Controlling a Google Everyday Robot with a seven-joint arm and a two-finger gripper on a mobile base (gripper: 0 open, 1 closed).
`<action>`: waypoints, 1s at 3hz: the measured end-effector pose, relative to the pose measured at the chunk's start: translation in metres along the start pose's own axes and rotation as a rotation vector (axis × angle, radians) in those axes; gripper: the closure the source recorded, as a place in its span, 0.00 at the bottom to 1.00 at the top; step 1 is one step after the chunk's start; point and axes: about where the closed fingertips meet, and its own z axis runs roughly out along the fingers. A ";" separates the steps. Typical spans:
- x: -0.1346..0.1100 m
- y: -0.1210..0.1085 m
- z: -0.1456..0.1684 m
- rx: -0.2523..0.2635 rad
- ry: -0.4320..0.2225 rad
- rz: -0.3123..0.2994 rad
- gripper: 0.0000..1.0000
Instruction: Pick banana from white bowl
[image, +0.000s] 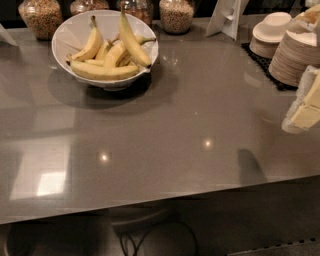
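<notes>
the hand (306, 106), a pale shape cut off by the frame, is hanging at the 3 o'clock edge of the view above the grey counter (190, 125). whether it is open or closed, or holding anything, cannot be told. the white bowl (67, 30) is sitting on the counter at 11 o'clock, well apart from the hand. the banana (131, 40) is lying on top of the pile inside it, its dark stem pointing to 12 o'clock and its tip reaching the bowl's rim at 4 o'clock. a paler banana (102, 71) is lying across the bowl's near side. glass jars (176, 15) are standing behind the bowl, and stacked plates (295, 55) are resting at 2 o'clock.
</notes>
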 end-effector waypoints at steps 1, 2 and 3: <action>0.000 0.000 0.000 0.000 0.000 0.000 0.00; -0.011 -0.003 0.006 0.011 -0.046 0.002 0.00; -0.036 -0.013 0.023 0.015 -0.125 -0.004 0.00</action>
